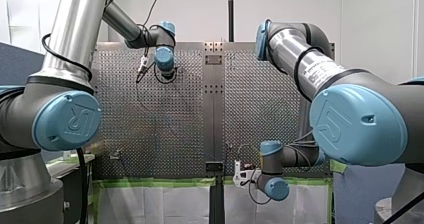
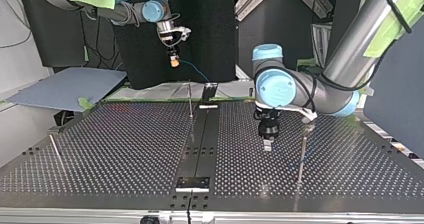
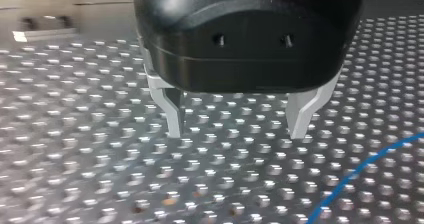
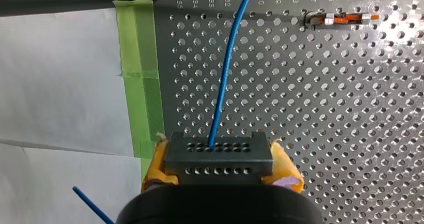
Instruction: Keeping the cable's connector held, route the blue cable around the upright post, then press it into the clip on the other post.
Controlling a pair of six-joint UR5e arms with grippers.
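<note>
Connector [image 4: 219, 156] in right end effector [image 4: 220, 165]

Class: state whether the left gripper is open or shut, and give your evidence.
Open. On the left gripper, the metal fingers stand apart, only perforated table between them.

Blue cable [image 3: 360, 171] cut off at both ends, connector [image 4: 218, 159] base hidden between yellow pads [image 4: 156, 166], clip on the thin post [image 2: 301, 156] too small to tell.

Blue cable [image 4: 225, 74]; dark grey connector [image 4: 218, 170] with two hole rows; yellow pads [image 4: 286, 165] on right pincer [image 4: 218, 156]; silver perforated worktop [image 4: 340, 114]; green tape [image 4: 140, 74].
</note>
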